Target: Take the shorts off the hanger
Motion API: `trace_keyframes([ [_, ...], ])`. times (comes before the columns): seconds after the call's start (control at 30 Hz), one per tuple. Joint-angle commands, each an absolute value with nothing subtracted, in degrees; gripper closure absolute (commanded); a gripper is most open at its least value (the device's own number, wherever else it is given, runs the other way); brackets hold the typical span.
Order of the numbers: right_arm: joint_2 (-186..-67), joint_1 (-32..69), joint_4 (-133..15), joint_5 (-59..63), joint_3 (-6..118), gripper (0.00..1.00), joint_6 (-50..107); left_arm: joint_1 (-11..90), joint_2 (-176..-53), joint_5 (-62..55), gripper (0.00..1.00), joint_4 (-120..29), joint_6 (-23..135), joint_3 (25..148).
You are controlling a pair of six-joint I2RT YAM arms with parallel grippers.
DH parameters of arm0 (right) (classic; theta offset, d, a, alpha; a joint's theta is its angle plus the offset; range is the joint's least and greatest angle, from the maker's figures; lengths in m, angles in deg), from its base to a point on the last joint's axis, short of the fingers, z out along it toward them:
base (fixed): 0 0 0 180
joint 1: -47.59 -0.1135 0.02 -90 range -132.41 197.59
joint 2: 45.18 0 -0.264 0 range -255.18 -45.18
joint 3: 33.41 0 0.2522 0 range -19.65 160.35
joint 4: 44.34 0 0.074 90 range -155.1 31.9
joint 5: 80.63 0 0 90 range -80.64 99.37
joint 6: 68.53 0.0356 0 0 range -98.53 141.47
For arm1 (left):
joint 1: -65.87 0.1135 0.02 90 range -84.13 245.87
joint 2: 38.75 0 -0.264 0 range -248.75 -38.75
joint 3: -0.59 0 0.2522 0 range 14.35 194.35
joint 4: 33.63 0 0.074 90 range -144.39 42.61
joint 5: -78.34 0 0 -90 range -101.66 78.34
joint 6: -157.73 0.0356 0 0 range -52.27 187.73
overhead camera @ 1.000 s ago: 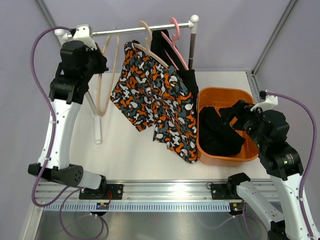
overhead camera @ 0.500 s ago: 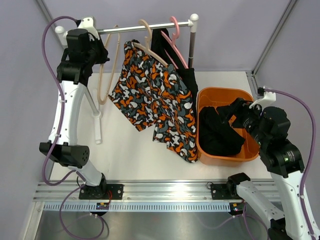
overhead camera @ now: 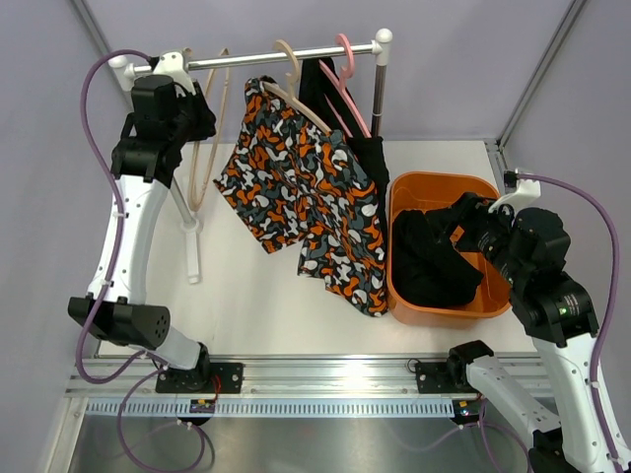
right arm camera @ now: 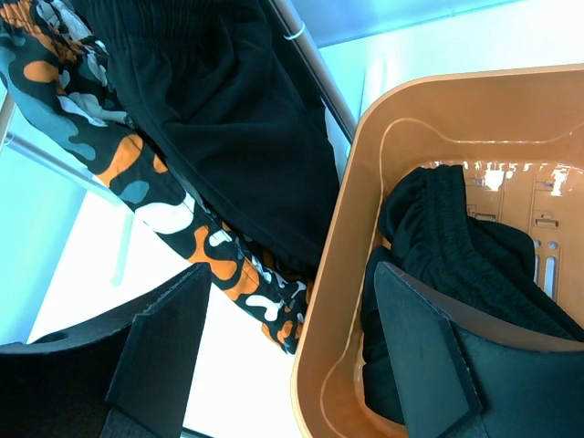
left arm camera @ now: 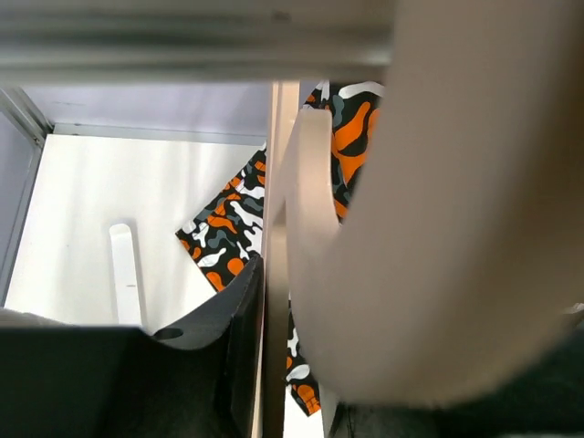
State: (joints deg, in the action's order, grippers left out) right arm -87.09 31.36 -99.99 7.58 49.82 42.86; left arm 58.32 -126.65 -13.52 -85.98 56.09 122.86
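Snag risk at the rail (overhead camera: pixel 266 57). Left tool (overhead camera: pixel 200 106) sits right at the bare hanger (overhead camera: pixel 202 148); its wrist view is too crowded to tell if it's closed on it. Right tool (right arm camera: pixel 290 301) is spread wide and empty over the orange bin (overhead camera: pixel 439 182), where one black pair (overhead camera: pixel 429 261) lies. Patterned shorts (overhead camera: pixel 306 202) and second black pair (overhead camera: pixel 330 94) hang on hangers. A sideways tug could tip the rack or drag cloth onto the counter (overhead camera: pixel 246 286).

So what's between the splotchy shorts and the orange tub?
The hanging black shorts lie between the patterned shorts and the orange tub, clearest in the right wrist view.
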Motion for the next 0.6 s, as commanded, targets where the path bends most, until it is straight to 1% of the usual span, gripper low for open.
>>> trace_keyframes([
  [0.0, -86.9, 31.6, -99.5, 5.9, 50.9, 0.19, 41.9, 58.7, -122.2, -14.5, 0.68, -83.2, 55.8, 122.3],
  [0.07, -86.7, 31.6, -99.7, 5.9, 50.9, 0.19, 41.9, 58.7, -120.1, -14.6, 0.66, -82.9, 55.7, 121.9],
  [0.1, -86.6, 31.6, -99.8, 5.9, 51.0, 0.19, 41.9, 58.7, -119.5, -14.7, 0.61, -82.9, 55.7, 121.9],
  [0.17, -86.4, 31.6, -100.2, 6.0, 51.3, 0.19, 41.8, 58.6, -117.3, -15.2, 0.56, -82.6, 55.7, 121.8],
  [0.2, -86.3, 31.6, -100.5, 6.1, 51.3, 0.19, 41.7, 58.6, -116.5, -15.3, 0.5, -82.2, 55.7, 121.5],
  [0.3, -86.1, 31.5, -101.0, 6.5, 51.6, 0.18, 41.3, 58.3, -111.7, -16.0, 0.42, -79.8, 55.7, 119.4],
  [0.47, -85.6, 31.6, -101.6, 6.8, 51.6, 0.18, 41.1, 56.3, -105.1, -19.5, 0.41, -77.5, 55.7, 118.1],
  [0.57, -85.3, 31.6, -101.9, 6.7, 51.5, 0.18, 41.1, 54.4, -103.4, -21.1, 0.41, -77.0, 55.5, 118.4],
])
